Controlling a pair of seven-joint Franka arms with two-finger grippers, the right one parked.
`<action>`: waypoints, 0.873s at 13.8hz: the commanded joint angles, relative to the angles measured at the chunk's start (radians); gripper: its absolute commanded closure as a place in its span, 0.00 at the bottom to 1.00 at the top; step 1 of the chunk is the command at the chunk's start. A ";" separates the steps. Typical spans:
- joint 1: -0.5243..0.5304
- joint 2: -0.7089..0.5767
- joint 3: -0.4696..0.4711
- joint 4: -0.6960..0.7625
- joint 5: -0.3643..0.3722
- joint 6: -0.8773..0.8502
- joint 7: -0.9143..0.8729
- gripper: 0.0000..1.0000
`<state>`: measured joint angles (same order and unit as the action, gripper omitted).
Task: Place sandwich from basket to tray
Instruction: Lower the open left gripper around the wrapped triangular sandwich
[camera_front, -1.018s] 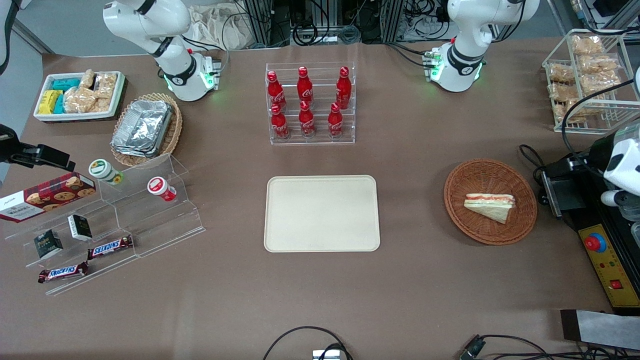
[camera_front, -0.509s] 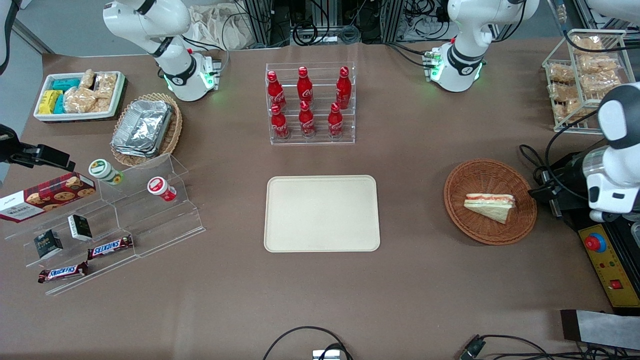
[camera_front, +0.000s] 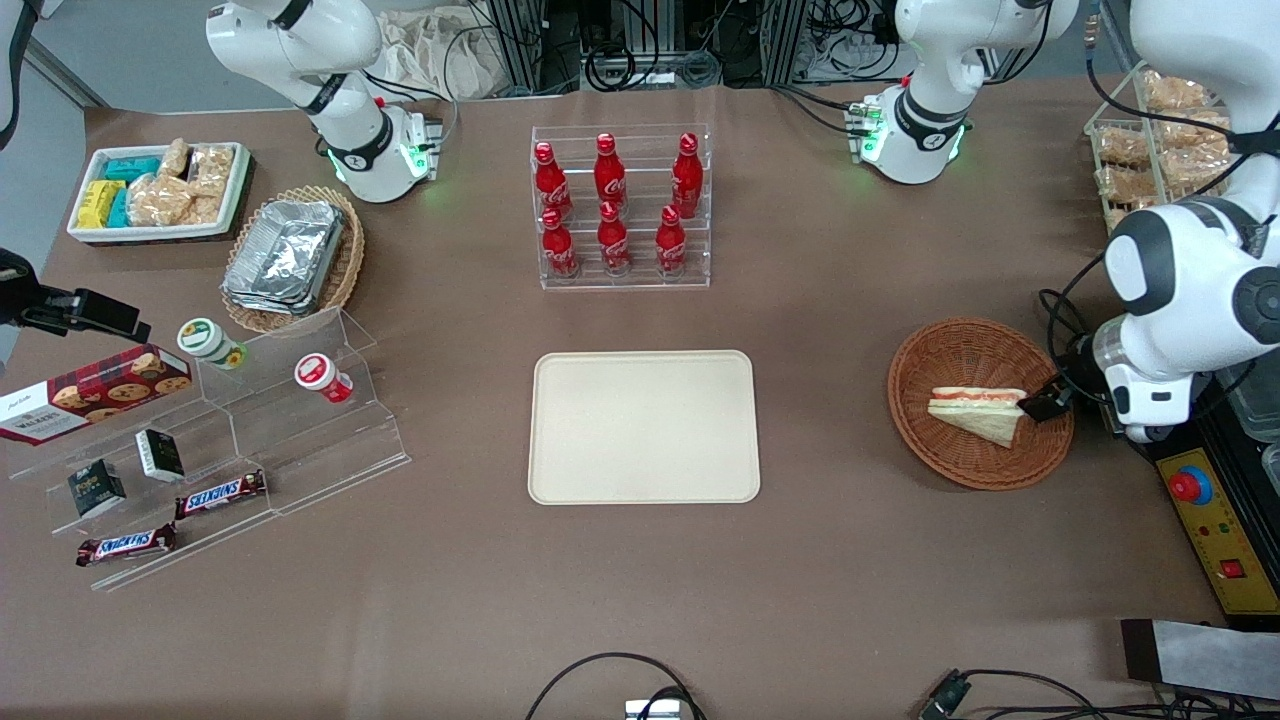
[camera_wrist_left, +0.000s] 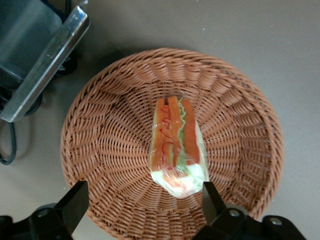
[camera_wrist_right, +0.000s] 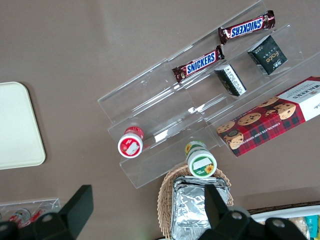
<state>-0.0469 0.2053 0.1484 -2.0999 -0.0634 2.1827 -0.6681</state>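
Observation:
The sandwich (camera_front: 978, 410), a white-bread triangle with red and green filling, lies in the round reddish-brown wicker basket (camera_front: 935, 355) toward the working arm's end of the table. My left gripper (camera_front: 1048, 404) hovers over the basket's rim at the sandwich's pointed end, open and holding nothing. In the left wrist view the gripper (camera_wrist_left: 142, 205) has its black fingers (camera_wrist_left: 75, 205) spread wide above the basket (camera_wrist_left: 100, 130), with the wrapped sandwich (camera_wrist_left: 177, 145) lying just ahead of them. The cream tray (camera_front: 643, 427) sits bare at the table's middle.
A yellow control box with a red button (camera_front: 1190, 487) and black cables (camera_front: 1060, 310) lie beside the basket, under my arm. A wire rack of snack bags (camera_front: 1170, 150) stands farther from the camera. A rack of red bottles (camera_front: 620, 205) stands beside the tray.
My left arm has swung in from the table's edge toward the basket; the gripper now hangs over the basket's rim. Sandwich, basket and tray have not moved.

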 joint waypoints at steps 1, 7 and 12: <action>-0.002 0.028 -0.004 -0.031 -0.009 0.055 -0.045 0.00; -0.004 0.082 -0.006 -0.037 -0.010 0.115 -0.073 0.00; -0.005 0.042 -0.007 0.087 -0.009 -0.113 -0.071 0.00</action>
<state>-0.0479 0.2701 0.1415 -2.0853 -0.0695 2.1938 -0.7231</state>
